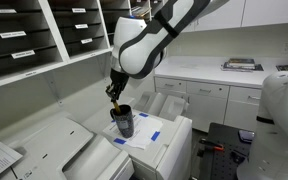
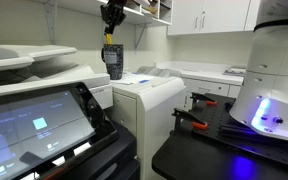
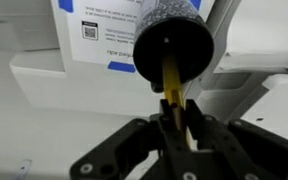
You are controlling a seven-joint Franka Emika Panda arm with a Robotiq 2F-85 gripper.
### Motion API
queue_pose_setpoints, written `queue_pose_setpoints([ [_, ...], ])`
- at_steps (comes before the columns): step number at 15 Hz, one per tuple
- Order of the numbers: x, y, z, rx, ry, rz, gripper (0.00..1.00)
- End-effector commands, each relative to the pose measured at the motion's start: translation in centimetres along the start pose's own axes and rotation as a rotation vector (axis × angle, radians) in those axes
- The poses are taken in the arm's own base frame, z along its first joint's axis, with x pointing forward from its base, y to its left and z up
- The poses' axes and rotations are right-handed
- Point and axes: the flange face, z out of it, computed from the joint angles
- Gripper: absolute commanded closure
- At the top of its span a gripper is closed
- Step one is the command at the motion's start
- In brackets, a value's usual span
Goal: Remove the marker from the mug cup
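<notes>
Drawing the marker (image 3: 173, 85) straight up along its own line seems the sound way here. The tool (image 3: 180, 125) is clamped on its upper end, while its lower end sits inside the mug (image 3: 174, 40), directly below the tool on the white machine (image 1: 174, 132). I would keep the wrist from tilting, so the tip does not drag on the rim and topple the mug, and rise until the tip clears before moving sideways.
</notes>
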Motion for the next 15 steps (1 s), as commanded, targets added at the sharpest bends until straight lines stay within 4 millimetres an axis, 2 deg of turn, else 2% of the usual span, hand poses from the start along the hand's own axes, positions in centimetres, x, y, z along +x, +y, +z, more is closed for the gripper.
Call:
queue_pose_setpoints([
  [1, 0.5, 0.6, -2.6, 0.001, 0.024, 0.015, 0.95],
  [6, 2.0, 1.8, -7.1, 0.024, -0.027, 0.045, 0.95],
  [10, 3.7, 4.5, -10.5, 0.035, -0.071, 0.141, 0.95],
  [12, 3.8, 6.7, -10.7, 0.014, -0.196, 0.167, 0.95],
  [15, 2.6, 10.1, -8.7, 0.02, -0.373, 0.213, 0.95],
])
